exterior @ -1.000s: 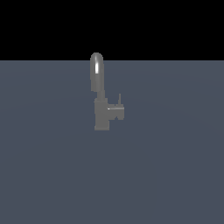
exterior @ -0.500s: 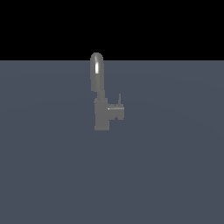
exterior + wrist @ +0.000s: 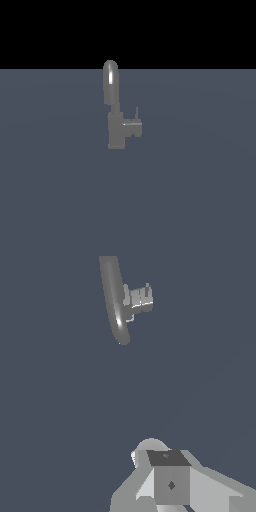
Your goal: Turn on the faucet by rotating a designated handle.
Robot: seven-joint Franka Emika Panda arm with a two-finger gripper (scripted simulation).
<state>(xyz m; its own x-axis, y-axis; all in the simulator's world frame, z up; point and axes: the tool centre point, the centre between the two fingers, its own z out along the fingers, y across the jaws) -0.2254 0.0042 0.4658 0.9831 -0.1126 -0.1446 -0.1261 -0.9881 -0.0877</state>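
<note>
Faucet (image 3: pixel 114 107) upright on plain slate-grey floor (image 3: pixel 200 190), black backdrop

I see my gripper (image 3: pixel 167 476) only in the wrist view, as a pale blocky shape well apart from the faucet (image 3: pixel 120 303) and touching nothing. I cannot tell how its jaws stand. The exterior view shows none of my arm.

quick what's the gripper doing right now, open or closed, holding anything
Gripper: partly in the wrist view only; fingertips not visible, so open or shut cannot be told. It is well clear of the faucet and the handle.
</note>
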